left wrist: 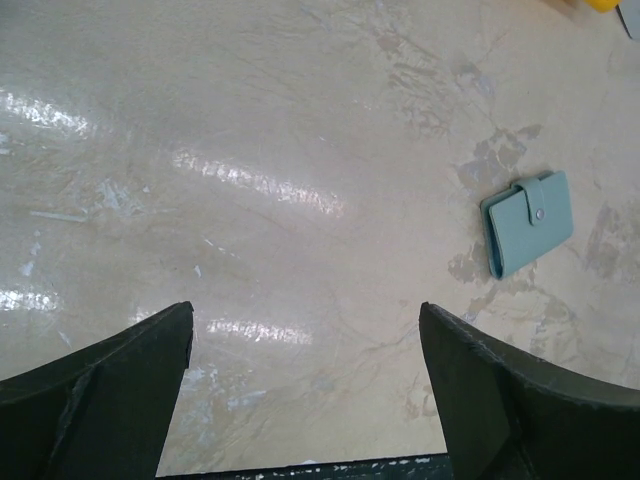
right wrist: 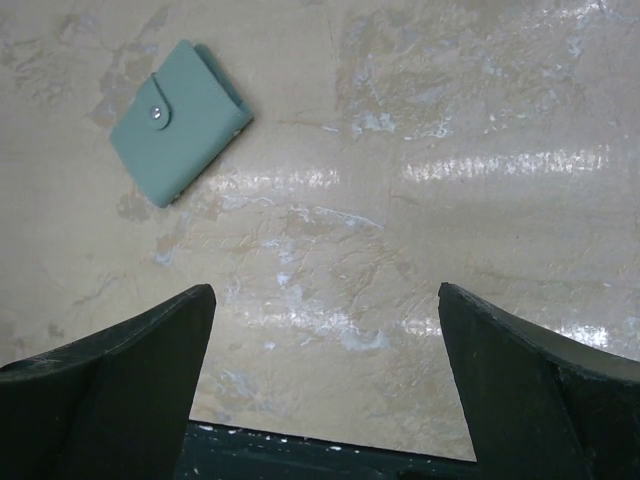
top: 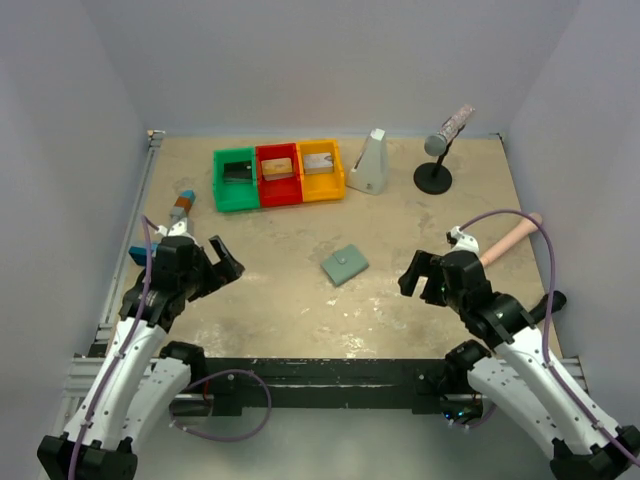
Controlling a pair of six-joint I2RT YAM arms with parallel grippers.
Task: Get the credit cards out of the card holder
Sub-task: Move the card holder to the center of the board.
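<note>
The small flat blue-grey card holder [top: 344,265] lies folded shut on the mottled beige surface [top: 280,310], near the middle and between the two arms, with its snap tab fastened on top. It sits skewed to the surface's edges and touches nothing else.

The left tool [top: 226,258] hovers over the left part of the surface, its dark fingers spread wide with nothing between them. In its wrist view the card holder [left wrist: 527,222] lies well off to the right of the fingers [left wrist: 120,390]. The right tool [top: 415,277] hangs opposite, equally wide apart and empty, and its wrist view has the card holder [right wrist: 178,122] up and to the left.

At the far side a green plastic bin [top: 238,203], a red plastic bin [top: 280,197] and a yellow plastic bin [top: 322,190] stand touching in a row. Each holds a small flat item, too small to identify. Right of them stand a white tapered block [top: 372,162] and a grey microphone on a black round stand [top: 440,150].
</note>
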